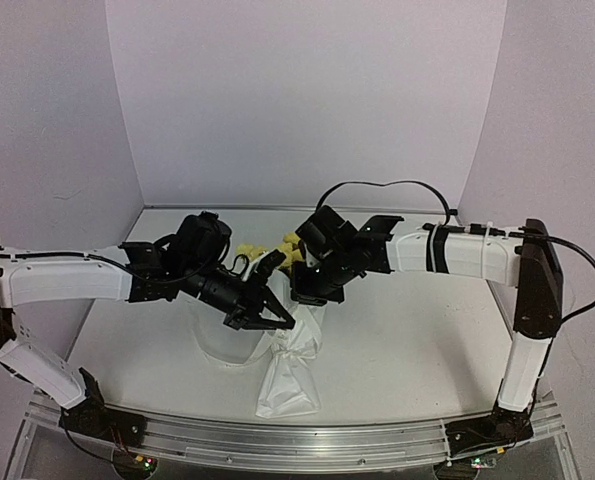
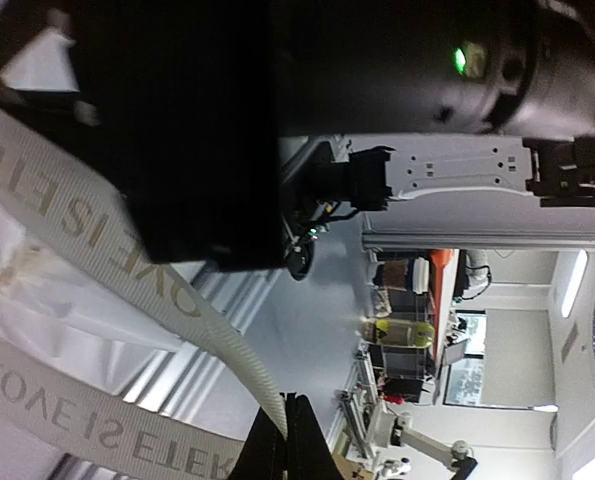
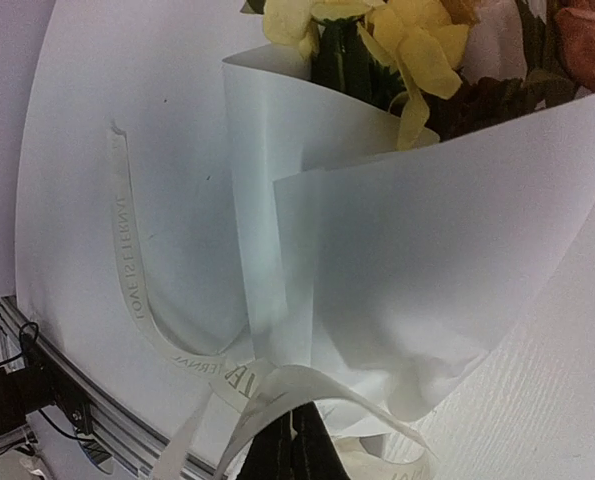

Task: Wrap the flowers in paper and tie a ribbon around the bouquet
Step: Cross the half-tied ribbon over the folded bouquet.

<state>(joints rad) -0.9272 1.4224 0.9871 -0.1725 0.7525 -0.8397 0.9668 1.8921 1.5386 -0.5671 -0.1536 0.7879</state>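
The bouquet (image 1: 293,368) lies on the table, a white paper cone pinched narrow near the middle, with yellow flowers (image 1: 249,250) at its far end. In the right wrist view the paper (image 3: 427,270) curls round yellow flowers (image 3: 417,40) and an orange-brown bloom (image 3: 589,40). The cream lettered ribbon (image 3: 127,270) loops across the cone's narrow part. My right gripper (image 3: 295,440) is shut on a ribbon strand. My left gripper (image 2: 287,440) is shut on another stretch of the ribbon (image 2: 77,215). From above, the left gripper (image 1: 277,318) and the right gripper (image 1: 299,292) meet over the pinch.
An aluminium rail (image 1: 277,440) runs along the table's front edge. White walls enclose the table (image 1: 417,330) at the back and sides. The right arm (image 2: 457,170) crosses the left wrist view close by.
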